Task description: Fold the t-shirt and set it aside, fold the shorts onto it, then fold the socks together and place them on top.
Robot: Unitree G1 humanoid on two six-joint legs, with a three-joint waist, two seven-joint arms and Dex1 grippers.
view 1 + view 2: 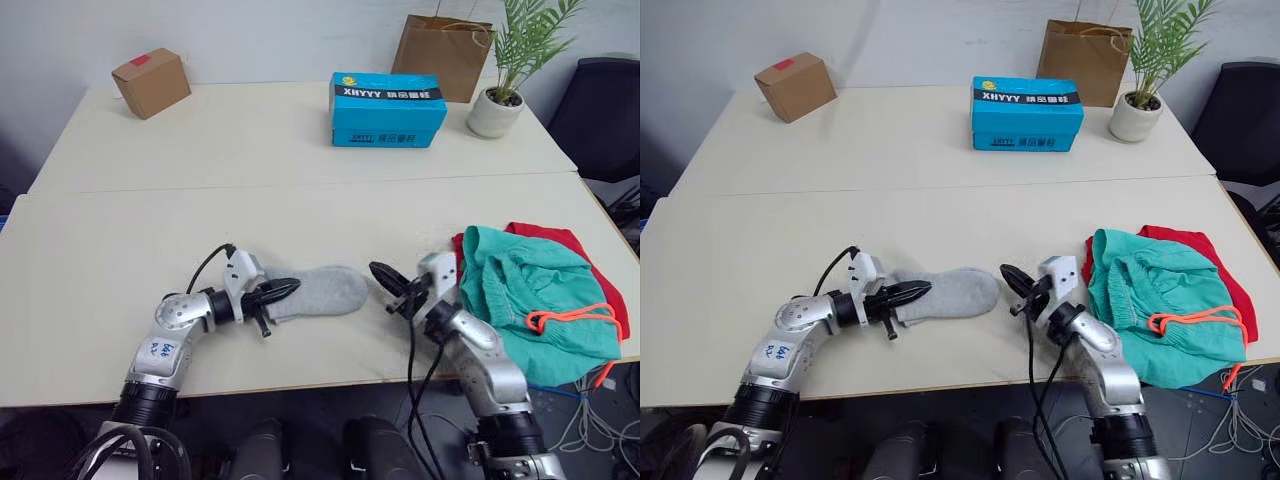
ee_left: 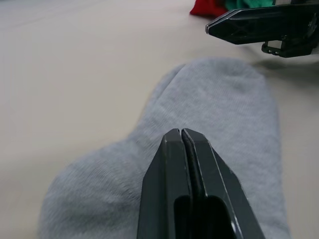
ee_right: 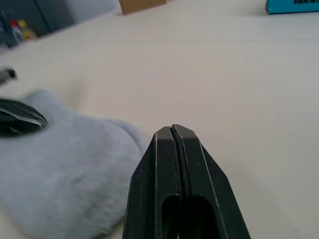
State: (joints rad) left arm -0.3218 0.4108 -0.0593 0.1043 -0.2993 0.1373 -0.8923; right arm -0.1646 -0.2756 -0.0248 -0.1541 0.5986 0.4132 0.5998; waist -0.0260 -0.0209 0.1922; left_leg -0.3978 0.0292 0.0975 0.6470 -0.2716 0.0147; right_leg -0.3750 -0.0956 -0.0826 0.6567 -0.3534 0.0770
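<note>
The light grey socks [image 1: 322, 291] lie flat near the table's front edge, between my two arms. My left gripper [image 1: 292, 287] is shut and rests low over the socks' left end, with nothing seen between its fingers [image 2: 172, 149]. Just right of the socks' toe end my right gripper [image 1: 380, 272] is shut and empty, its tip [image 3: 172, 129] a little off the cloth. The teal-green shorts [image 1: 530, 300] with an orange-red drawstring [image 1: 565, 316] lie bunched at the front right. The red t-shirt [image 1: 560, 238] lies under them, showing at the edges.
On the far table stand a blue box [image 1: 388, 108], a cardboard box [image 1: 150, 82], a brown paper bag [image 1: 443, 55] and a potted plant [image 1: 497, 110]. A black chair [image 1: 605, 110] is at the far right. Cables hang off the table's right front corner.
</note>
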